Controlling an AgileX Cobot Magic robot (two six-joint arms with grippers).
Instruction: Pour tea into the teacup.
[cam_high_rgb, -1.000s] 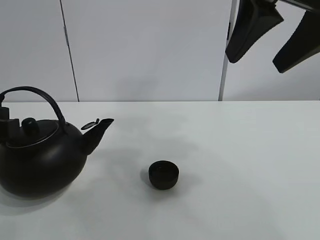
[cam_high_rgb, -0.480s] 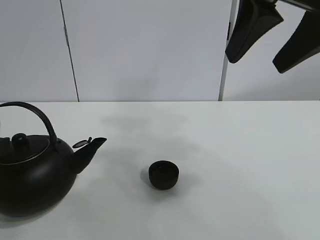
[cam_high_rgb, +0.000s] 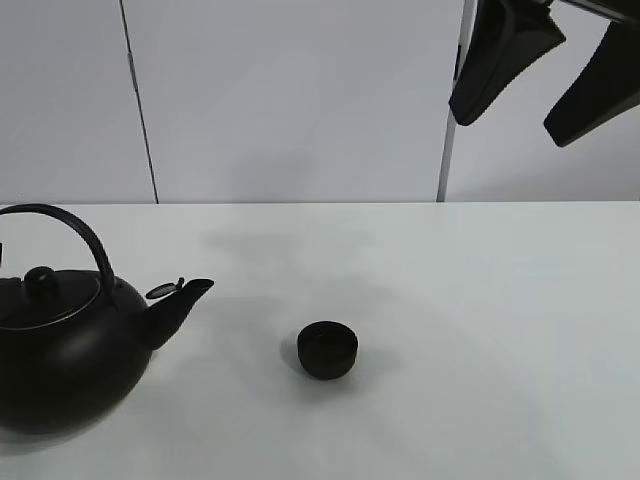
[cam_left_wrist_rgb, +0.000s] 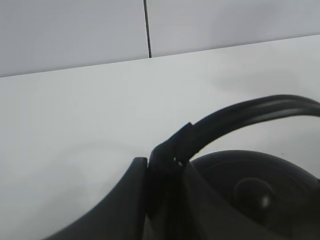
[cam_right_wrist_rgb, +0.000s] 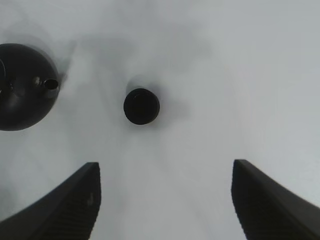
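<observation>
A bare lab: white table (cam_high_rgb: 480, 300), plain white wall panels (cam_high_rgb: 290, 100).

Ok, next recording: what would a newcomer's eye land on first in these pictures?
First the big round black kettle at the left edge of the white table, its arched handle clamped in the left gripper in the left wrist view. Next the small black teacup, alone near the table's middle, to the right of the kettle's spout and apart from it. Last, the right gripper, open and empty, high at the upper right.

Black kettle (cam_high_rgb: 70, 350) (arched handle), white table (cam_high_rgb: 480, 300), pale wall panels (cam_high_rgb: 290, 100)
</observation>
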